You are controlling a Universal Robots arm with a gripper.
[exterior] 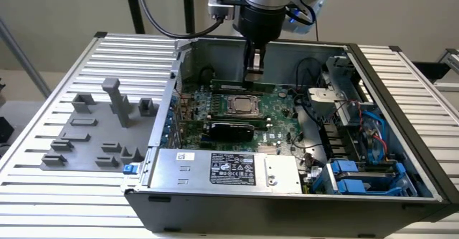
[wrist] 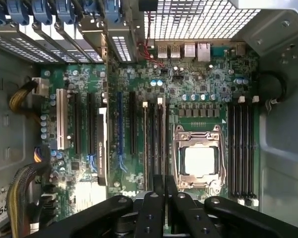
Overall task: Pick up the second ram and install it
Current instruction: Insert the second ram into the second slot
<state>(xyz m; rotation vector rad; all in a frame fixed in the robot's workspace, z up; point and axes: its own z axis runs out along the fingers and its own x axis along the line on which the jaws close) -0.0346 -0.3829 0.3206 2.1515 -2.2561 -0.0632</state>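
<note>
Exterior view: set high and to one side of the open computer case [exterior: 215, 212], angled down, far enough back that the whole case and the slatted table [exterior: 64, 196] are taken in. Wrist view: aimed straight down past the gripper [wrist: 165, 179], close over the motherboard [wrist: 208, 74]. Shared by both views: motherboard and CPU socket [wrist: 198, 161].

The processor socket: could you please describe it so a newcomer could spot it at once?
Look into the open computer case, at the green motherboard on its floor. Near the board's middle sits the processor socket, a square metal frame around a pale plate; its neighbours are long, narrow dark slots.
</note>
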